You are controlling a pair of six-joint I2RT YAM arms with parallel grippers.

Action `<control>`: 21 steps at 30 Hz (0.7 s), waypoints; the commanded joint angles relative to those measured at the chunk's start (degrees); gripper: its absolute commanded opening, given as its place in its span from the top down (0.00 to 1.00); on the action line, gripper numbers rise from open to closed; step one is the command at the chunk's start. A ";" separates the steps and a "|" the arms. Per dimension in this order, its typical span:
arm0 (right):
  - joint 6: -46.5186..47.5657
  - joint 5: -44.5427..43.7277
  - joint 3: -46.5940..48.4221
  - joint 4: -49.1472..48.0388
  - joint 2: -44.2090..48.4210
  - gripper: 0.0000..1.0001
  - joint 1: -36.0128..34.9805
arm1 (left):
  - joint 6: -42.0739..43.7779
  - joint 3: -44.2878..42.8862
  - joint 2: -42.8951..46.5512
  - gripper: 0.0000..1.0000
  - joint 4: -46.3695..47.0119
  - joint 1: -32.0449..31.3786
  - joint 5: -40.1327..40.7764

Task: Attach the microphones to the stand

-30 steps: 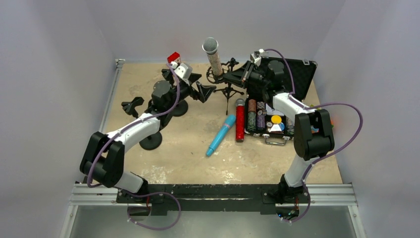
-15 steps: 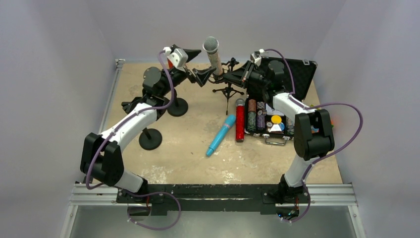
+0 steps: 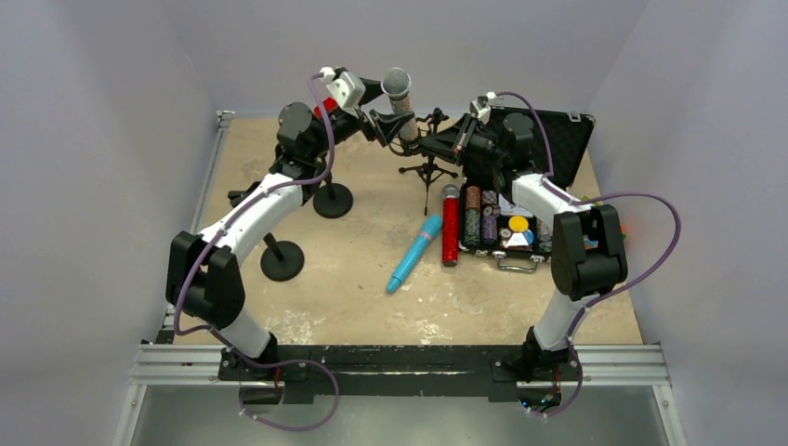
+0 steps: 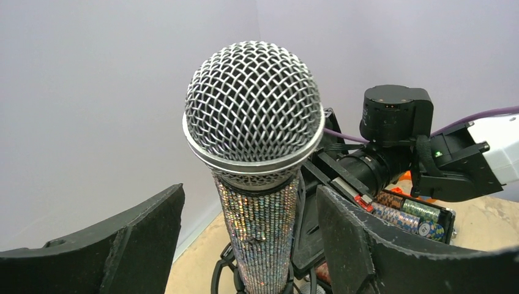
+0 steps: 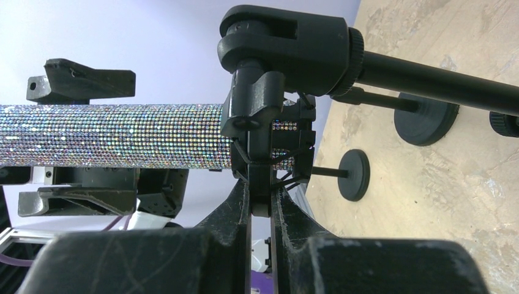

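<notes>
The silver-glitter microphone (image 3: 400, 100) (image 4: 262, 226) stands upright in the clip of the small black tripod stand (image 3: 427, 171). My left gripper (image 3: 387, 126) (image 4: 251, 245) is open, with a finger on each side of its glitter body and a gap at both. My right gripper (image 3: 446, 144) (image 5: 261, 202) is shut on a black tab of the stand's clip (image 5: 260, 131), where the silver body (image 5: 116, 135) lies across the view. The light blue microphone (image 3: 415, 253) and the red-glitter microphone (image 3: 451, 225) lie flat on the table.
An open black case of poker chips (image 3: 558, 139) sits behind and under the right arm, touching the red microphone's side. Two round-based black stands (image 3: 332, 200) (image 3: 282, 261) stand at the left, with a black clip (image 3: 245, 196) on top of each. Walls close in on three sides.
My left arm rose beside the silver microphone, and its jaws now straddle the body, slightly narrower. The right gripper stayed shut on the clip.
</notes>
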State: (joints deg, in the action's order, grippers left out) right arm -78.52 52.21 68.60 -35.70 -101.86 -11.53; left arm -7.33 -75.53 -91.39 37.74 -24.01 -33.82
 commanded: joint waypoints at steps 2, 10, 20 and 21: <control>-2.95 0.35 0.84 -1.84 0.24 0.94 0.49 | -1.25 -4.79 -2.33 0.21 0.78 0.20 -1.18; -2.46 0.44 1.01 -1.26 -0.04 0.97 0.50 | -5.81 -7.19 -4.12 0.95 -0.36 0.19 -0.48; -1.28 0.79 2.33 0.78 -0.35 1.00 0.51 | -14.56 -21.78 -9.03 1.00 -43.88 0.77 11.56; -1.28 0.72 2.37 0.88 -0.35 1.00 0.48 | -14.86 -24.75 -10.95 1.00 -47.78 0.87 10.92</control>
State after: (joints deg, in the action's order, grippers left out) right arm -78.52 52.60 68.66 -35.51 -101.95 -11.51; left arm -17.26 -92.23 -97.25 12.43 -24.05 -26.76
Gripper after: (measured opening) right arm 0.106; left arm 0.456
